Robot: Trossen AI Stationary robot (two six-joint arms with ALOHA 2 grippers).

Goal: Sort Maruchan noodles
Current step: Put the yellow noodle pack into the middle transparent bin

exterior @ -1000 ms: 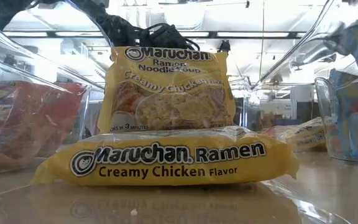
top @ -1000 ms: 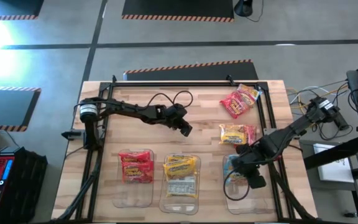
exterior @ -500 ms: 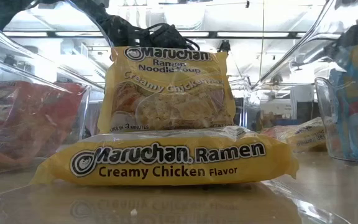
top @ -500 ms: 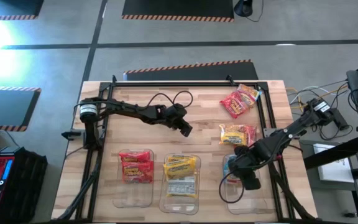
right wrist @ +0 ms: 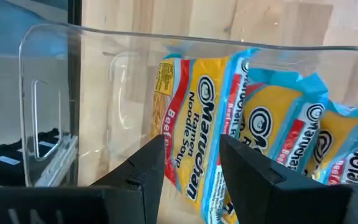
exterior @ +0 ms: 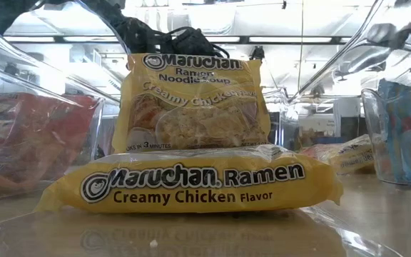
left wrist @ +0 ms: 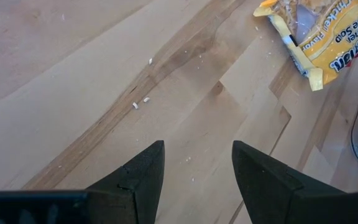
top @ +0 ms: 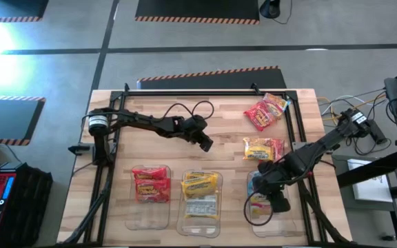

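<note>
Three clear bins stand along the near edge. The left bin holds red packets [top: 150, 184], the middle bin yellow ones [top: 200, 187], and the right bin [top: 252, 219] blue ones [right wrist: 199, 118], which overlap inside it. My right gripper [right wrist: 191, 177] hangs open just above the right bin's blue packets [top: 256, 182], with nothing between its fingers. My left gripper [top: 207, 143] waits open over bare wood mid-table. A loose yellow packet [top: 262, 148] and a loose red packet [top: 265, 110] lie flat on the table's far right.
A black frame rail [top: 205, 91] runs along the far side of the table, and side rails run down both edges. In the low view one yellow packet [exterior: 191, 182] lies flat with another [exterior: 195, 100] standing behind it. Bare wood lies between my left gripper and the bins.
My right gripper has risen a little above the right bin. The blue packets below it, blurred a second ago in the low view, now sit still in the bin. My left arm has kept still.
</note>
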